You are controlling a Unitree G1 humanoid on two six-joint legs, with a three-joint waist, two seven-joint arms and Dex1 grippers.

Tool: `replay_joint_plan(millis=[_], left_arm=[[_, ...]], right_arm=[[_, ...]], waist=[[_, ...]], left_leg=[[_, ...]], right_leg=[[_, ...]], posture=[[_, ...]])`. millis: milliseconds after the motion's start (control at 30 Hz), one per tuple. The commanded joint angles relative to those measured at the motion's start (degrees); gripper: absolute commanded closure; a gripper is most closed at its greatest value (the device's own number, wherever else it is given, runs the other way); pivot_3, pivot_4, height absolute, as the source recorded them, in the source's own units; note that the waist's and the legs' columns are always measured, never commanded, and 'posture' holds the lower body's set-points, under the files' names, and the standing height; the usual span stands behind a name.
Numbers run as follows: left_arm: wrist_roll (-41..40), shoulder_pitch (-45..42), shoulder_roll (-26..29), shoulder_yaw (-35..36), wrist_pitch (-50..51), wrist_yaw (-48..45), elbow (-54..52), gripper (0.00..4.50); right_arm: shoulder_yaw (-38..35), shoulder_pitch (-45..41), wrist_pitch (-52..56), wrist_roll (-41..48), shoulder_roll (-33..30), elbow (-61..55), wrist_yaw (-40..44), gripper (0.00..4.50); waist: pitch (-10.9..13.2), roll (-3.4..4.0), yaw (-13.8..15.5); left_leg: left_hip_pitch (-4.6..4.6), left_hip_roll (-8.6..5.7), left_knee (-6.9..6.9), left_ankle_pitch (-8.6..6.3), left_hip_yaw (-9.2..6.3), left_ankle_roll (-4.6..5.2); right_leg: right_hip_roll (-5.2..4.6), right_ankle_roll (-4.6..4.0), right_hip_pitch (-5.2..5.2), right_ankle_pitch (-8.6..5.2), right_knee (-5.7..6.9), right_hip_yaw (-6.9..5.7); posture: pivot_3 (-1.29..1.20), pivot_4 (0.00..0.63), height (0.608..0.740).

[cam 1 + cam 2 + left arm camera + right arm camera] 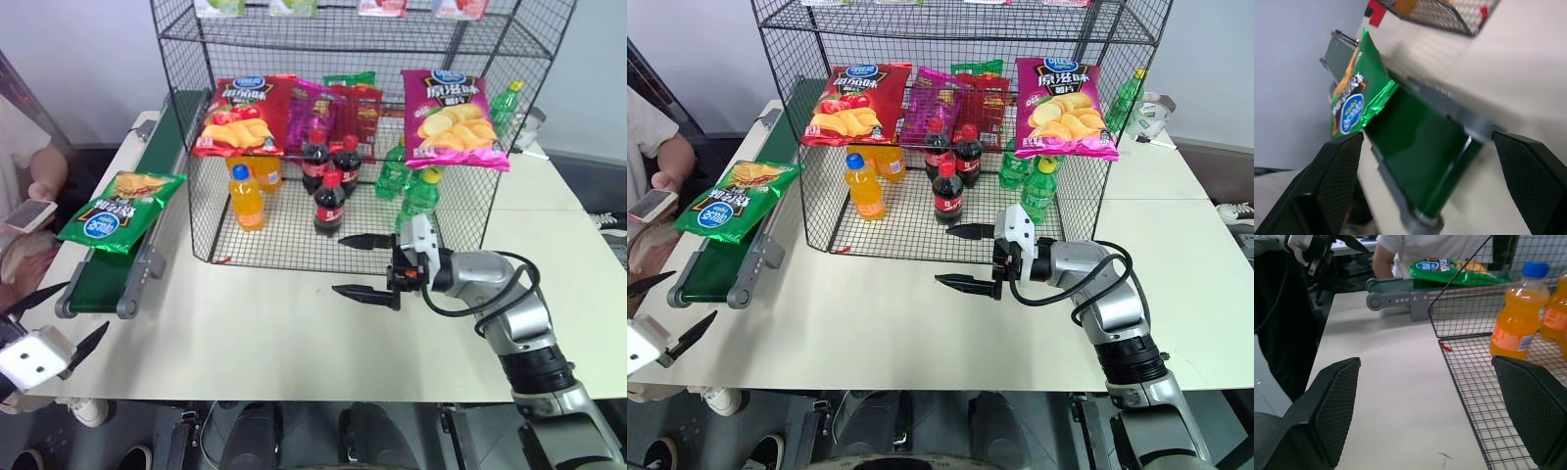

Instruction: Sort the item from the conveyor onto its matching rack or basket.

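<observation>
Green crisp bag (121,210) lies flat on the near end of the conveyor (103,279), overhanging the belt's pale side rails, and nothing grips it. Working left to right, a person's hand (39,188) with a phone sits just past the belt at our far left, close to the bag. Our left gripper (51,329) hangs low at the table's left edge, short of the belt's end, fingers spread wide and empty; its wrist view looks along the belt at the bag. Next comes the black wire rack (343,127), with a red crisp bag (238,116) and a magenta crisp bag (454,117) hung on its front and an orange drink bottle (246,198), cola bottles (329,201) and green bottles (411,181) on its mesh floor. Our right gripper (364,266) hovers over the white table (265,333) just before the rack, pointing left, jaws wide, holding nothing.

We judge the pickup not yet begun. The glossy bag could slide from a thin pinch, or be nudged off the rail by a low approach. A reach from the left passes near the person's hand. Carried into the rack, the bag could knock the bottles over
</observation>
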Motion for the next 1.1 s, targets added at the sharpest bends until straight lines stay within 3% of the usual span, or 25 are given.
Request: replay_joint_plan(millis=[33,400,1067,1100], left_arm=[[4.74,1.21,1.74,2.38,-4.20,5.18,3.25,0.00],[13.41,0.32,5.88,0.47,-8.06,17.10,10.26,0.00],[13.69,-5.89,9.33,-9.78,-7.36,22.15,15.72,0.00],[12.86,-5.72,9.43,-10.14,-7.41,21.38,15.61,0.25]], right_arm=[[0.11,-1.52,0.77,1.44,0.10,-1.10,1.48,0.03],[2.50,2.42,3.92,3.14,-3.40,-6.79,7.71,0.03],[0.88,1.19,2.03,1.58,-3.37,-4.26,4.54,0.03],[0.81,1.34,1.78,1.39,-3.34,-4.20,4.40,0.00]], waist=[[0.00,0.00,-0.06],[-0.01,-0.02,-0.10],[-0.02,-0.03,-0.20],[-0.02,-0.03,-0.22]], left_leg=[[0.00,0.00,-0.01,0.00,0.00,0.00],[-0.02,-0.01,-0.05,-0.01,0.00,0.00],[-0.05,-0.01,-0.10,-0.01,0.01,0.00],[-0.05,-0.01,-0.10,-0.01,0.01,0.00]], right_leg=[[0.00,0.00,0.00,0.00,0.00,0.00],[-0.09,0.00,-0.03,0.00,-0.01,-0.02],[-0.11,-0.01,-0.10,0.00,0.00,-0.03],[-0.11,-0.01,-0.10,0.00,0.00,-0.03]], posture=[[0.00,0.150,0.739],[0.00,0.150,0.739],[0.00,0.150,0.739],[0.00,0.150,0.739]])
